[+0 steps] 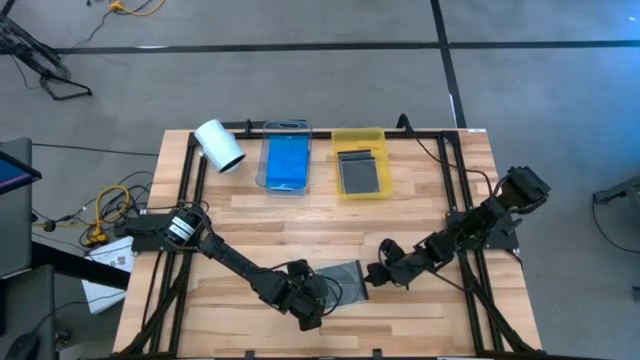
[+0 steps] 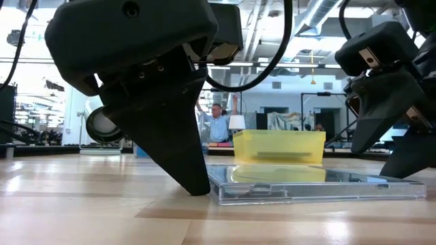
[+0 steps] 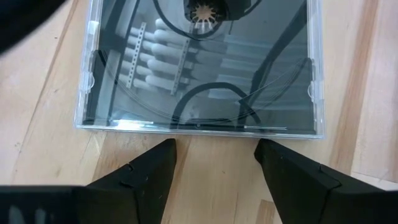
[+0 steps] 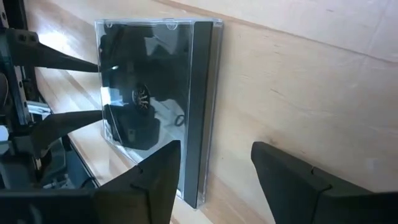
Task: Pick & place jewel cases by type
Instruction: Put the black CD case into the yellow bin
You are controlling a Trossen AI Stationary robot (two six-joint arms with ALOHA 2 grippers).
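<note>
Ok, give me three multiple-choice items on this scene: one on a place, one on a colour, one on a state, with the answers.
1. Where does the dark case lie?
A. in the yellow tray
B. flat on the table, between the two grippers
C. on the white roll

2. What colour is the case in the clear tray?
A. blue
B. red
C. green

3. How do the left gripper's fingers stand?
A. shut on the dark case
B. shut on nothing
C. open, just short of the dark case's edge

Answers: 1 B, the high view shows it on the wood between the left gripper and the right gripper. 2 A, the blue case fills that tray. 3 C, the left wrist view shows bare wood between fingers and case.
</note>
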